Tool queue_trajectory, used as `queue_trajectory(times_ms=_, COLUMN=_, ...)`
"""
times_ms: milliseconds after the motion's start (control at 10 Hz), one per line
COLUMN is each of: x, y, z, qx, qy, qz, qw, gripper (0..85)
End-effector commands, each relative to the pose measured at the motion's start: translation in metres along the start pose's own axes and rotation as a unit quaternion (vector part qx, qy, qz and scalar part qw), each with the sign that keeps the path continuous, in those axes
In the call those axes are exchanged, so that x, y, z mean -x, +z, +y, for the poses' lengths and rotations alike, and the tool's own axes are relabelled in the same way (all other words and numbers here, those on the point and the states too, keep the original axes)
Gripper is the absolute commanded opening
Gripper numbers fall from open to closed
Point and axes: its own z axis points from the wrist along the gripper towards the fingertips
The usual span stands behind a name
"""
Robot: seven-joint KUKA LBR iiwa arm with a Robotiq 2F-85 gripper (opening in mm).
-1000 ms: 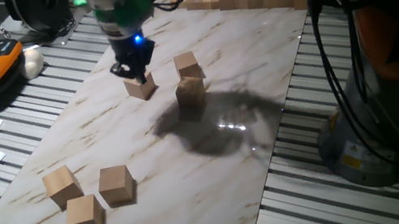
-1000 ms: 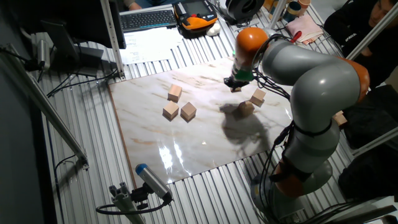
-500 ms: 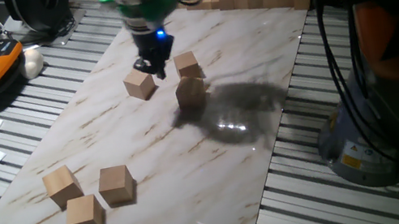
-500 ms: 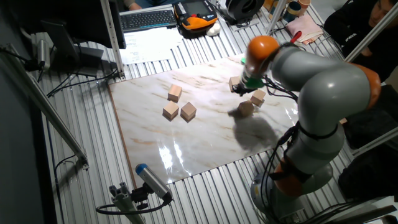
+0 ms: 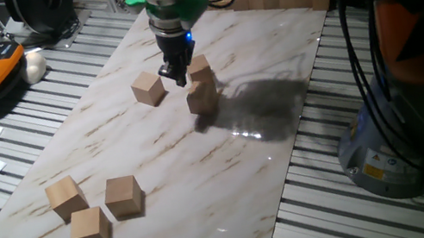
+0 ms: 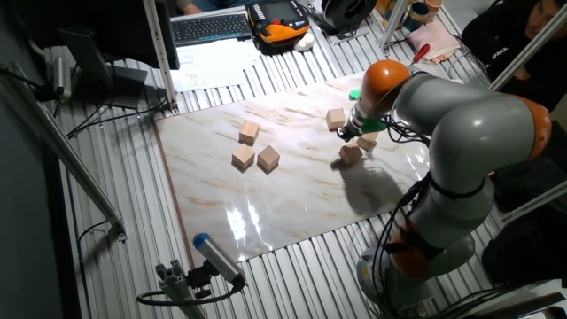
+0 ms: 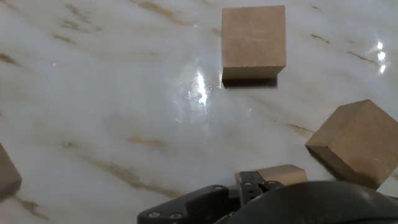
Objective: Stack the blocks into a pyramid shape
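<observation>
Right now we have the gripper (image 5: 179, 76) low over the marble board (image 5: 160, 172), between three loose blocks: one (image 5: 148, 88) just to its left in the fixed view, two (image 5: 198, 68) (image 5: 202, 98) just beside it on the right. Its fingers are closed. The other three blocks (image 5: 92, 210) sit clustered well apart, toward the near end. Any of the three nearby is a short sideways reach, we judge.

The single arm reaches over the table with its wrist turned straight downward, the gripper (image 5: 179, 76) (image 6: 348, 134) poised low above the surface with nothing seen between its fingers, and the jaws stand closed.
</observation>
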Motion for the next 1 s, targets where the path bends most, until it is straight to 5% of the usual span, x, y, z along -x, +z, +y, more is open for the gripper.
queue_trajectory(times_ms=0, x=-0.002, y=0.002, z=-0.005, qx=0.002, qy=-0.007, qz=0.003, qw=1.0, gripper=0.0)
queue_trajectory(times_ms=300, x=-0.012, y=0.008, z=-0.018, qx=-0.013, qy=-0.015, qz=0.013, qw=0.9997, gripper=0.0)
queue_trajectory(times_ms=400, x=-0.014, y=0.009, z=-0.02, qx=-0.015, qy=-0.02, qz=0.014, qw=0.9996, gripper=17.0)
queue_trajectory(times_ms=500, x=-0.015, y=0.01, z=-0.021, qx=-0.014, qy=-0.024, qz=0.016, qw=0.9995, gripper=17.0)
queue_trajectory(times_ms=600, x=-0.016, y=0.011, z=-0.021, qx=-0.013, qy=-0.025, qz=0.02, qw=0.9994, gripper=34.0)
queue_trajectory(times_ms=900, x=-0.019, y=0.013, z=-0.021, qx=-0.016, qy=-0.024, qz=0.033, qw=0.999, gripper=34.0)
